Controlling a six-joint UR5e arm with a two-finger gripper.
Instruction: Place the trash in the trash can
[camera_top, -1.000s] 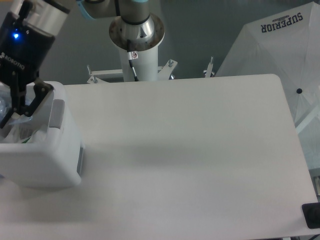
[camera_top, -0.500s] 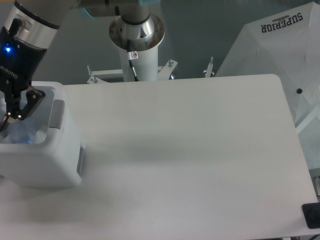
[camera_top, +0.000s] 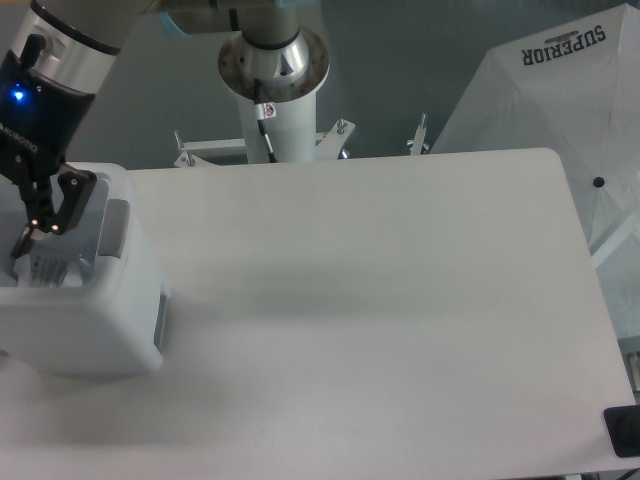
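The trash can (camera_top: 95, 325), a boxy white bin with a grey side panel, stands at the table's left edge. My gripper (camera_top: 38, 234) hangs over its opening, tips just inside the rim, open with nothing between the fingers. Below the fingertips a whitish, crumpled piece of trash (camera_top: 47, 269) with faint print lies inside the bin. The rest of the bin's inside is hidden by its front wall and the frame's edge.
The arm's white base column (camera_top: 272, 95) rises behind the table's far edge. A white fabric reflector (camera_top: 560, 100) leans off the right side. A small black object (camera_top: 624, 430) sits at the front right corner of the white table (camera_top: 380, 300).
The gripper has shifted slightly down over the bin. The bluish shape seen in the bin half a second ago was the trash still falling.
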